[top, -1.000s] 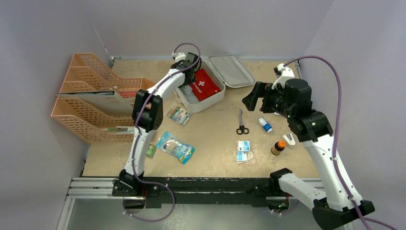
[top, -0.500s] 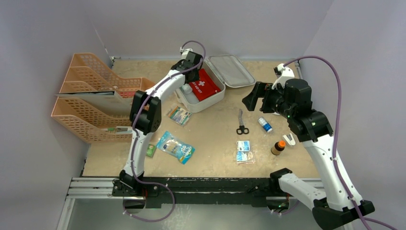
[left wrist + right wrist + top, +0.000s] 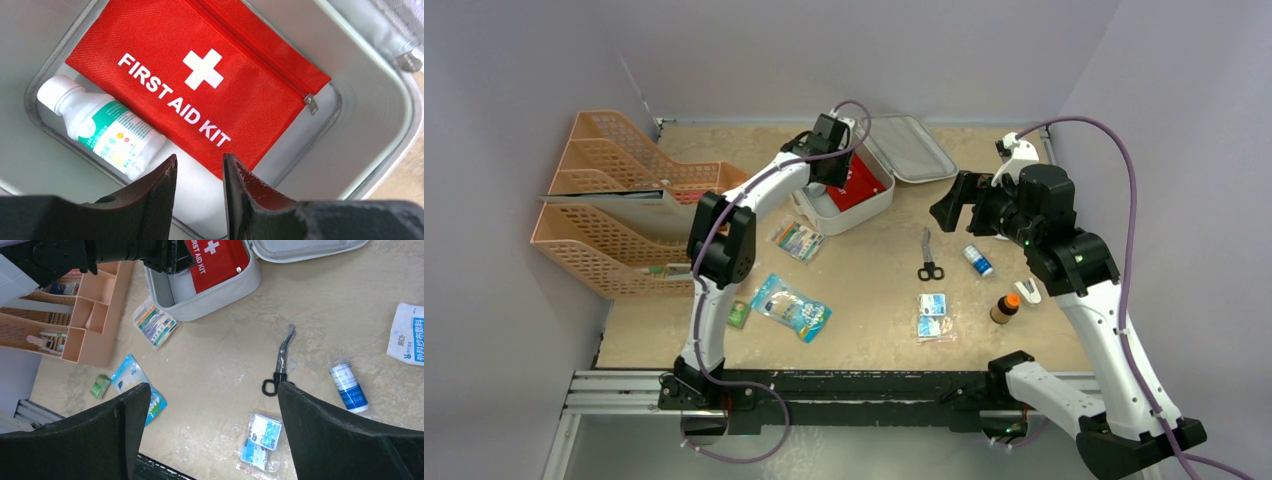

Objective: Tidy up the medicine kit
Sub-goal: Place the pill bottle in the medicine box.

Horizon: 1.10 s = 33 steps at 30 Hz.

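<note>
My left gripper point(image 3: 200, 161) hovers over the open medicine kit point(image 3: 372, 117) at the far middle of the table point(image 3: 864, 300), fingers slightly parted, pinching nothing. Inside lies a red pouch point(image 3: 200, 95) reading "FIRST AID KIT" under a white cross. Just beside it lies a white bottle point(image 3: 107, 132); its green label is unreadable. My right gripper point(image 3: 212, 390) hangs spread wide, empty.
</note>
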Each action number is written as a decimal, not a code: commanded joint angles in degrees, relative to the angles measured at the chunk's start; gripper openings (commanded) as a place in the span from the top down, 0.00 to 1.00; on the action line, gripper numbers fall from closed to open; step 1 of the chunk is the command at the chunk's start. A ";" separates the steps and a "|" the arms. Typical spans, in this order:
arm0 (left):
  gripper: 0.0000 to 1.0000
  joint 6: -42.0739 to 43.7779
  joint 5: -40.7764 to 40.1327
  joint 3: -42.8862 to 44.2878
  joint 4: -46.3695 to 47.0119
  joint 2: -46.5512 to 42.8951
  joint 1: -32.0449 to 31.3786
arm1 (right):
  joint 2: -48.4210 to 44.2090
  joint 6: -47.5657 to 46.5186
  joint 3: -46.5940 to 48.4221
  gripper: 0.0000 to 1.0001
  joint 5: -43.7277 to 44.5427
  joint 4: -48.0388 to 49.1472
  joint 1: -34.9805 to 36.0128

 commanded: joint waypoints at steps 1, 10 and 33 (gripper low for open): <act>0.64 7.47 0.40 0.28 -0.96 -0.43 0.26 | -0.47 -0.99 0.90 0.01 1.11 0.82 0.00; 0.64 9.05 -6.11 0.41 0.30 2.27 0.43 | -0.23 -1.09 1.07 0.01 1.04 0.69 -0.06; 0.64 15.17 0.77 2.30 1.90 0.81 0.92 | 1.62 -1.09 0.64 0.01 0.17 2.26 -0.02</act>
